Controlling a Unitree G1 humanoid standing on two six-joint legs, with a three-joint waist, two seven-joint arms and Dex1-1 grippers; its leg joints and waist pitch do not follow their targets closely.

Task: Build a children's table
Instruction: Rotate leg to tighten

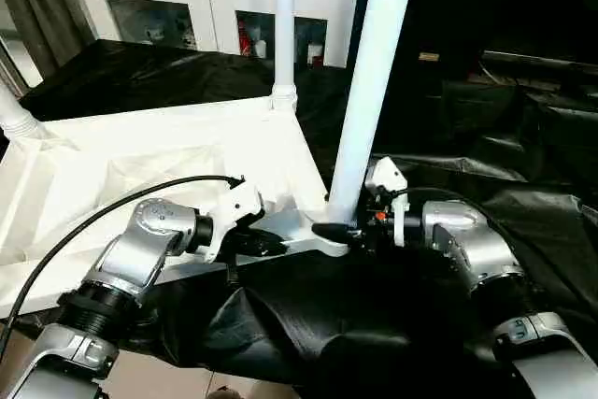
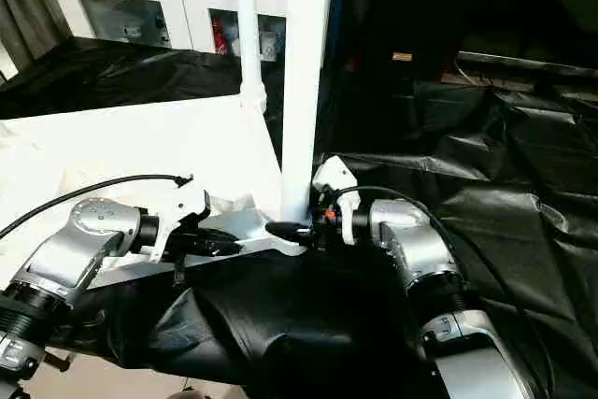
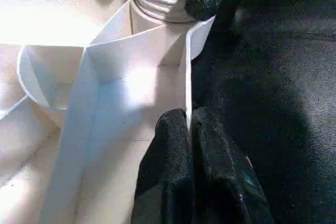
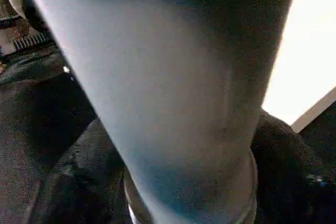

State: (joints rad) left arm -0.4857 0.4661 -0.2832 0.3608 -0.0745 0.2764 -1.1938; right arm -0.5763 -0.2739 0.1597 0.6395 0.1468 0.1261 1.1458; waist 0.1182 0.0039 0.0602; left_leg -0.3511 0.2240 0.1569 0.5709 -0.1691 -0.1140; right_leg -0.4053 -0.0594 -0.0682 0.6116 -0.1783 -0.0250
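The white children's table top [image 1: 140, 165] lies upside down on the black-draped work table. A white leg [image 1: 374, 81] stands upright in the near right corner socket. My right gripper [image 1: 344, 229] is shut around the base of this leg, one finger on each side, and the leg [image 4: 173, 87] looms close in the right wrist view. My left gripper [image 1: 271, 245] is shut on the thin front rim [image 3: 187, 77] of the top, a short way left of that corner. A second leg [image 1: 283, 25] stands at the far corner, and a third leg [image 1: 14, 117] at the left.
A white glass-door cabinet [image 1: 215, 7] stands behind the work table. Wrinkled black drape [image 1: 486, 165] covers the right side and hangs over the front edge. A black cable [image 1: 112, 203] arcs over my left forearm. Bare floor [image 1: 168, 380] shows at the bottom.
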